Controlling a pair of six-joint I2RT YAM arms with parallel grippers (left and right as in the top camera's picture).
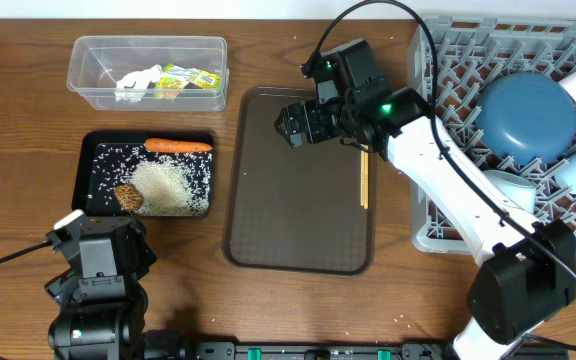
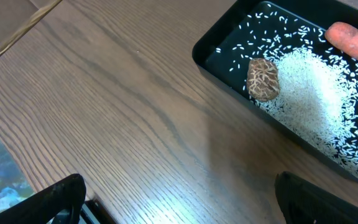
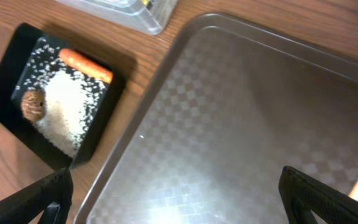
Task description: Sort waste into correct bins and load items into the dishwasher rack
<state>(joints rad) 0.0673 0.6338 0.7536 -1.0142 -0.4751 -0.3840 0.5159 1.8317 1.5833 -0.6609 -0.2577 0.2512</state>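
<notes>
Right hand (image 1: 289, 127) spread above brown tray (image 1: 288, 225), chopsticks (image 1: 364, 180) along its right edge

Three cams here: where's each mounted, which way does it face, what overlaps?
Overhead: fixed above the table, looking straight down; left arm, right arm, clear tub, black tray, serving tray, rack show.
Left wrist: on the left arm, facing down at table and the black tray's corner; left gripper, fingertips in bottom corners.
Right wrist: above the serving tray, angled toward the black tray; right gripper, fingertips in bottom corners.
Shared: both wrist views show carrot, rice, brown lump.
</notes>
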